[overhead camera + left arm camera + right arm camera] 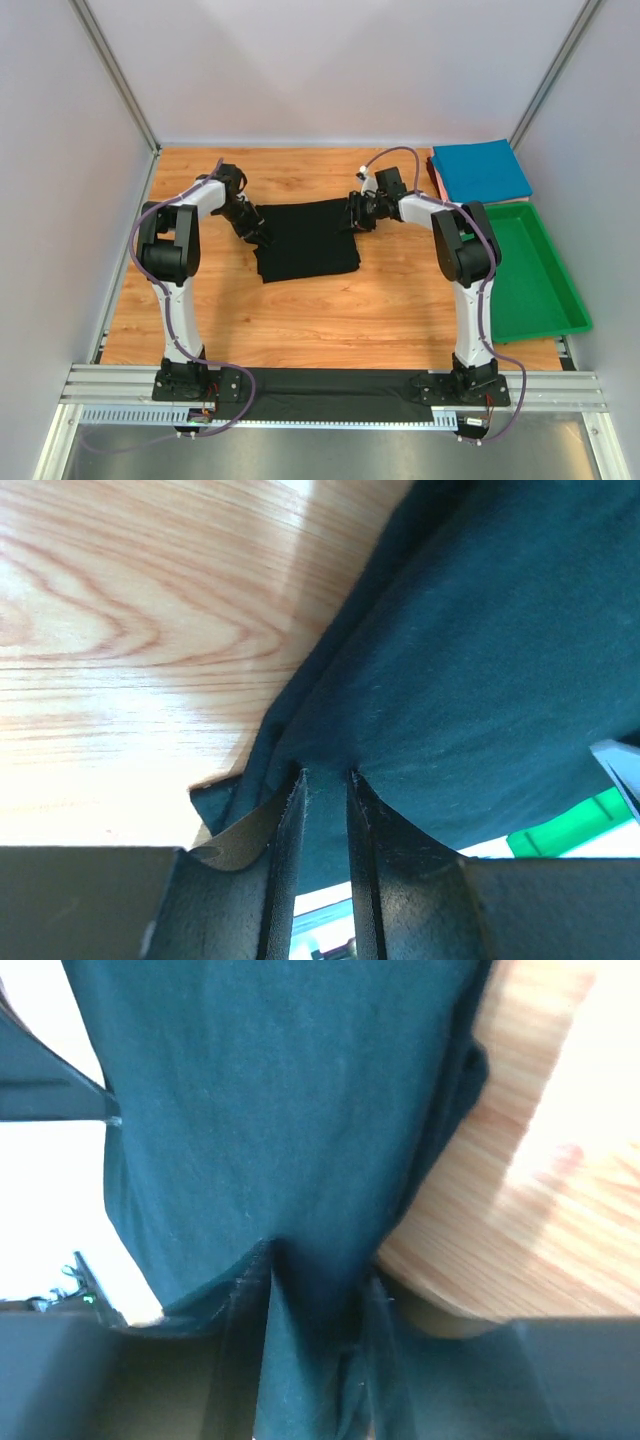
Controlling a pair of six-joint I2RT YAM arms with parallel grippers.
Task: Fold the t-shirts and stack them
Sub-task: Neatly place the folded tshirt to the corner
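Left gripper [325,780], at the bottom of its wrist view, is nearly closed. Its two fingers [285,865] pinch a fold of the black t-shirt [305,245]. Right gripper [318,1270] likewise clamps a fold of the same dark cloth between close-set fingers.

In the overhead view the black t-shirt lies at the centre of the wooden table [330,320] as a rough, folded-over rectangle. The left gripper is at its left edge and the right gripper at its upper right corner.

At upper right, a folded teal-blue t-shirt [482,170] sits on a reddish t-shirt [437,182], just above the green tray [530,285].
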